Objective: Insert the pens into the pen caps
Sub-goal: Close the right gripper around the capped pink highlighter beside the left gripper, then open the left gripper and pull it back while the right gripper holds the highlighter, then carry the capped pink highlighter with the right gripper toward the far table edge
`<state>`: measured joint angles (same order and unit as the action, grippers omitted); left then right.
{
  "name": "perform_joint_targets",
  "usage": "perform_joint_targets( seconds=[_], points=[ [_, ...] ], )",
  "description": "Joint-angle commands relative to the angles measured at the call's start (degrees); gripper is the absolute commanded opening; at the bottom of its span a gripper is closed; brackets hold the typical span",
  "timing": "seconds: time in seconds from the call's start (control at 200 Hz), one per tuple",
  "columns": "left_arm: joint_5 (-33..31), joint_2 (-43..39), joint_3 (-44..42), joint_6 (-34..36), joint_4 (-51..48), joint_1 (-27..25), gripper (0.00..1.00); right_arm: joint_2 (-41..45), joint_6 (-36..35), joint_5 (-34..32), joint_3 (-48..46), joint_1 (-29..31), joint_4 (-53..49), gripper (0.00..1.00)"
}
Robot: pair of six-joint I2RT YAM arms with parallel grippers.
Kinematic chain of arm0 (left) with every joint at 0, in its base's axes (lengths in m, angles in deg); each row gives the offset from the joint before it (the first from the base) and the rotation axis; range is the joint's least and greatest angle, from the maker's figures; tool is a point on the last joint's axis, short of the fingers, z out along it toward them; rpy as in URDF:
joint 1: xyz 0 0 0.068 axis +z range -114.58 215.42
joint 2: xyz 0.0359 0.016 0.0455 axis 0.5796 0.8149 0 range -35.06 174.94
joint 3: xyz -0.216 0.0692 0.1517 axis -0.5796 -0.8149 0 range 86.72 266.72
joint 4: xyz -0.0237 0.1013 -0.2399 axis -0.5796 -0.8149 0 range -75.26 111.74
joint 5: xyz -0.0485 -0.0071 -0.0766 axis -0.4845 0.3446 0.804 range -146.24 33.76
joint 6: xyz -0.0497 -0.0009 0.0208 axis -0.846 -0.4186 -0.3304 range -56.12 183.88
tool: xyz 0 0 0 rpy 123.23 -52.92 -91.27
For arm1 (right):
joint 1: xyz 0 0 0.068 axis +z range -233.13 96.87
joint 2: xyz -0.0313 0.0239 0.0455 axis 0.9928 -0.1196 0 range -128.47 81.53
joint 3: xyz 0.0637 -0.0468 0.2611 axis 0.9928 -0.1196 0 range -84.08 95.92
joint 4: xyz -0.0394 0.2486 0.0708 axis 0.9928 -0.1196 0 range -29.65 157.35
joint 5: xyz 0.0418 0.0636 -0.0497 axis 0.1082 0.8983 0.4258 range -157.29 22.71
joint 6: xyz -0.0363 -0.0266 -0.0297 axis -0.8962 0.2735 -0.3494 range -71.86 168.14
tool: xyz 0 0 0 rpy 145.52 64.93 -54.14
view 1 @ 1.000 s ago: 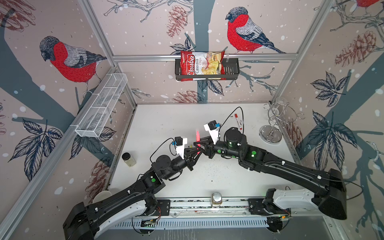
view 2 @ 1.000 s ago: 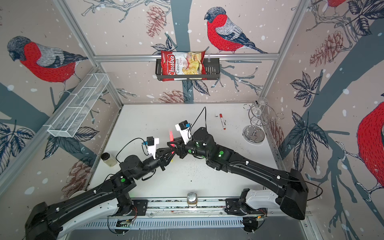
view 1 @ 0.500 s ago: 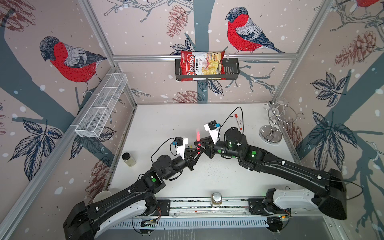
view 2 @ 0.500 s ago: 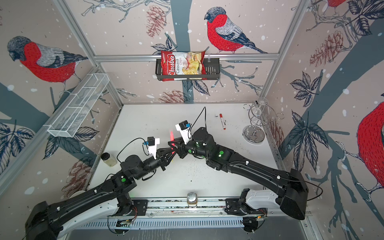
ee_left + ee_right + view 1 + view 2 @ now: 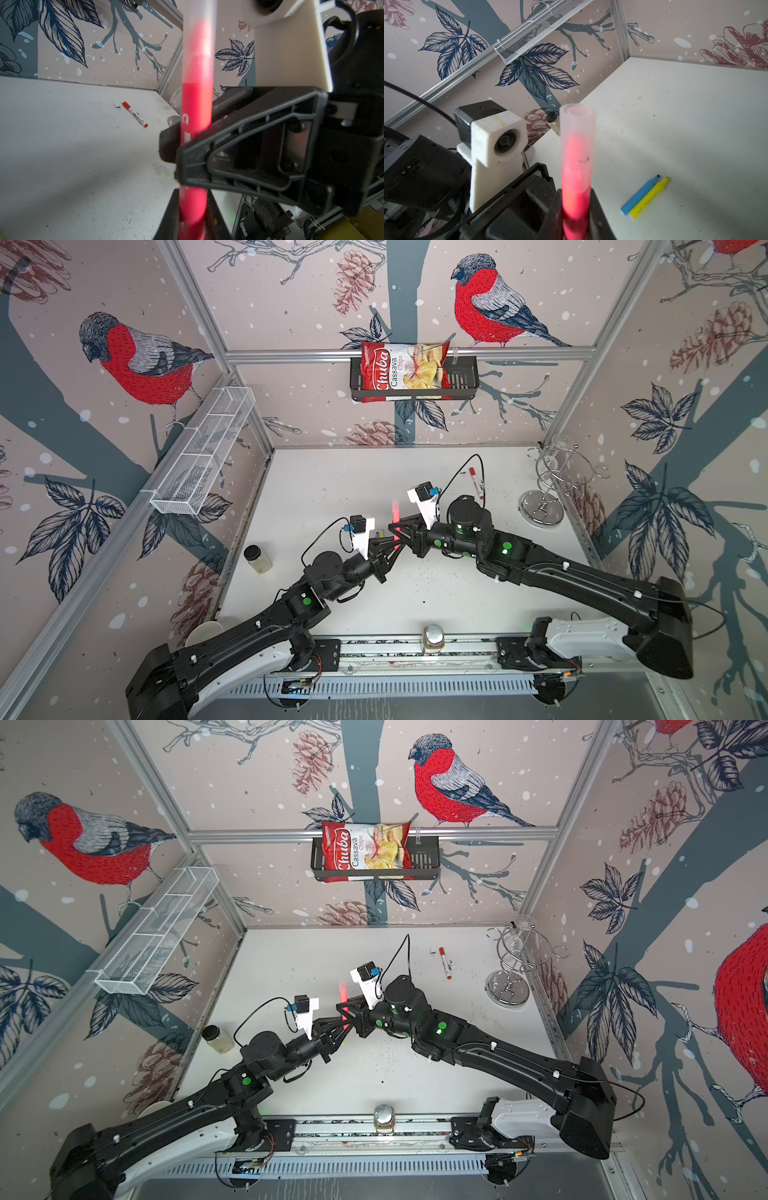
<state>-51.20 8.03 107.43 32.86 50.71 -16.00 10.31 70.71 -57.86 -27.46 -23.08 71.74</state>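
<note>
The pink-red pen (image 5: 395, 511) stands close to upright above the middle of the desk (image 5: 332, 489), its long axis running up from the surface and its upper end sheathed in a translucent cap (image 5: 577, 124). The left tool (image 5: 394, 542) is clamped on the lower barrel. The right tool (image 5: 395, 527) is clamped on it just above, reaching in from the opposite side. The blue pen (image 5: 640, 196) and yellow pen (image 5: 650, 197) lie flat, touching side by side, with their bare tips pointing the same way. The white-barrelled pen (image 5: 476, 482) lies well apart near the back, red cap toward the rear wall. Two loose translucent caps (image 5: 161, 169) rest on the desk.
</note>
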Motion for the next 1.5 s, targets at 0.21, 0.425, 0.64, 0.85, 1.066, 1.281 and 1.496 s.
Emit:
perform_joint_targets(
  seconds=[0.21, 0.425, 0.64, 0.85, 1.066, 1.281, 1.496],
  points=[
    [-2.3, 0.0, 0.3, 0.6, -0.1, 0.1, 0.33, -0.3, 1.0, -4.5, 1.1, -1.3, -1.6, 0.06],
    [-2.4, -0.6, 0.3, 0.9, -1.2, 0.1, 0.48, 0.0, 2.2, -5.1, 0.8, -4.7, -3.1, 0.04],
    [-3.1, -2.1, -0.1, 1.0, -3.0, 0.0, 0.49, 1.3, 2.3, -5.6, 0.0, -10.0, -5.8, 0.04],
    [-3.9, -3.2, -0.3, 1.2, -4.4, 0.0, 0.49, 1.1, 1.6, -7.1, 0.0, -14.4, -9.3, 0.04],
    [-4.4, -3.9, -0.3, 1.4, -6.1, 0.1, 0.49, -1.8, 0.8, -10.2, 2.0, -18.6, -14.8, 0.04],
    [-4.9, -5.0, -0.8, 1.3, -7.1, 0.1, 0.49, -7.6, 0.0, -12.8, 5.4, -22.1, -20.5, 0.05],
    [-4.9, -6.3, -0.8, 1.3, -8.5, 0.1, 0.49, -16.2, -0.7, -16.8, 11.2, -24.4, -27.3, 0.06]
  ],
)
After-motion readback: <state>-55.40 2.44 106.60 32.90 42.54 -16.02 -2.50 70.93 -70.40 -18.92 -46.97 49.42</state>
